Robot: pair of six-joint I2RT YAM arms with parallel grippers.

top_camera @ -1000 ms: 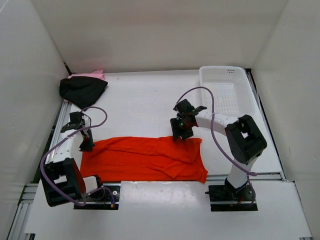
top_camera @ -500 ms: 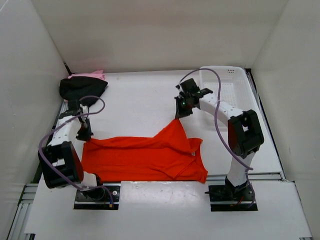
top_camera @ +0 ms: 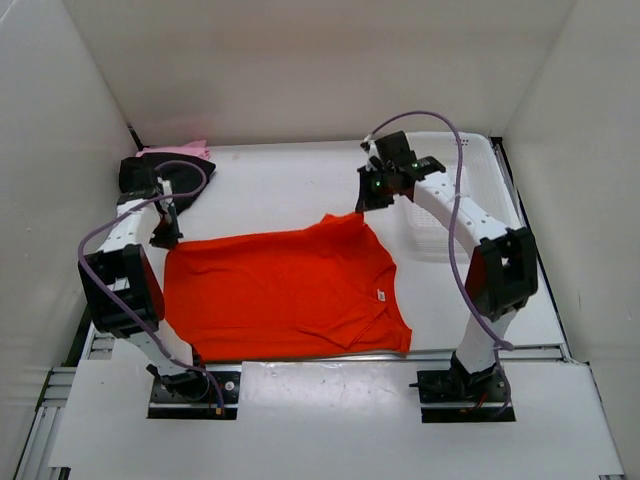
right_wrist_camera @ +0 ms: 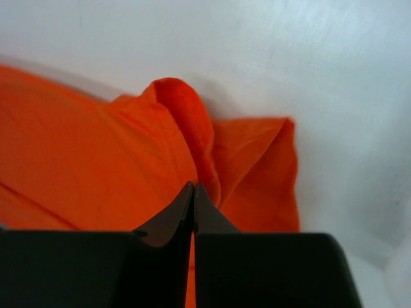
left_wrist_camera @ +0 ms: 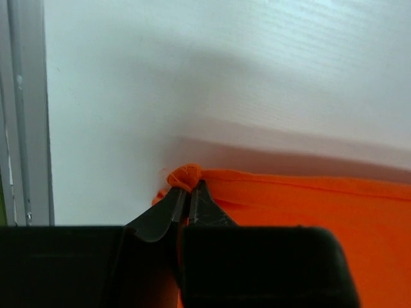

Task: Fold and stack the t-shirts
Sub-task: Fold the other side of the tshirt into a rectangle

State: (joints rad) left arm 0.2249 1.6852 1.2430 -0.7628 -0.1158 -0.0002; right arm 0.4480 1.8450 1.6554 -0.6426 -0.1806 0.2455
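Top external view shows the orange t-shirt (top_camera: 285, 290) spread out on the white bench (top_camera: 280, 180), close to the bottoms of the two arms. Its near edge lies along the front of the bench.

A bit farther back, the left gripper (top_camera: 166, 236) is at the shirt's far left corner. The left wrist view shows its fingers pressed together on a small bunch of orange cloth. The right gripper (top_camera: 362, 205) is at the far edge of the shirt, over on the right side. The right wrist view shows its fingers squeezed tight on a fold of the orange cloth.

At the far left of the bench, the black t-shirt (top_camera: 192, 178) sits in a heap. The pink t-shirt (top_camera: 185, 152) peeks out just behind it, touching it. At the far right, a white basket (top_camera: 484, 150) sits behind the right arm.
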